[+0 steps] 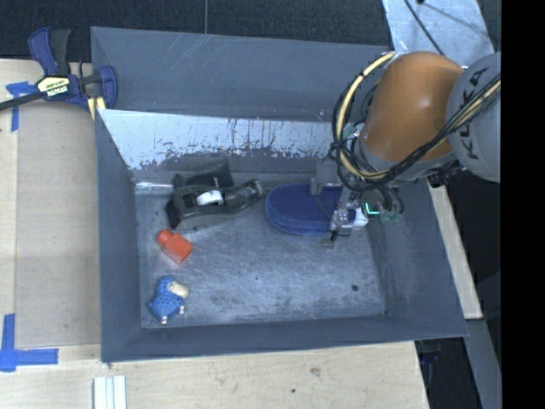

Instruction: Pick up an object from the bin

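Blue dish (290, 210) — edge behind gripper (341, 227)

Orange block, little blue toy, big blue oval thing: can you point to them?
orange block (175, 246), camera view, middle of its top.
little blue toy (165, 301), camera view, its blue body.
big blue oval thing (292, 210), camera view, its flat middle.

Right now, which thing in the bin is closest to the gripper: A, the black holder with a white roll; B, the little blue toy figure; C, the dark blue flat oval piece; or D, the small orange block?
C: the gripper sits at the right end of the dark blue flat oval piece, while the other three things lie farther left.
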Controlling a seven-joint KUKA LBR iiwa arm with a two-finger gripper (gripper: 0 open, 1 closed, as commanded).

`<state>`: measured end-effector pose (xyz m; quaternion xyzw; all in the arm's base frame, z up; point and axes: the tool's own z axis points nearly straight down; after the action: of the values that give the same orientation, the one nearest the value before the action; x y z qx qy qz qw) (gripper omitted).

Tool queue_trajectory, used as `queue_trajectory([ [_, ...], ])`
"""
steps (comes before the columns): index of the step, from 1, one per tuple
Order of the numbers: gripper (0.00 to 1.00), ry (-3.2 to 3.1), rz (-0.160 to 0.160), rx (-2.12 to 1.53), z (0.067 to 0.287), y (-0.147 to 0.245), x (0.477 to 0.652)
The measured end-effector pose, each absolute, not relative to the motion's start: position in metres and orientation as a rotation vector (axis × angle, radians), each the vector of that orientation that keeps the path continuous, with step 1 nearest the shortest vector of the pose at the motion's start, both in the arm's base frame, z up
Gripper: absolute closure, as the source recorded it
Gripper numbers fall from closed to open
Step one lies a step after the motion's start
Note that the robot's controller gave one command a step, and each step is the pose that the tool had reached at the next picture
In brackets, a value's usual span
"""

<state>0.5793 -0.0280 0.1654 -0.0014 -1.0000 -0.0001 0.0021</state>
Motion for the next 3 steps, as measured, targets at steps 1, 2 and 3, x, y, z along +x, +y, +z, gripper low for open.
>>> queue_trajectory([
  [1,0.0,-3.143,-0.002,0.046,0.068,-0.087,0.625],
  [2,1.0,-3.15,-0.002,0.05,0.074,-0.086,0.627],
  [3,1.0,-3.151,0.002,0.085,0.188,-0.07,0.579],
])
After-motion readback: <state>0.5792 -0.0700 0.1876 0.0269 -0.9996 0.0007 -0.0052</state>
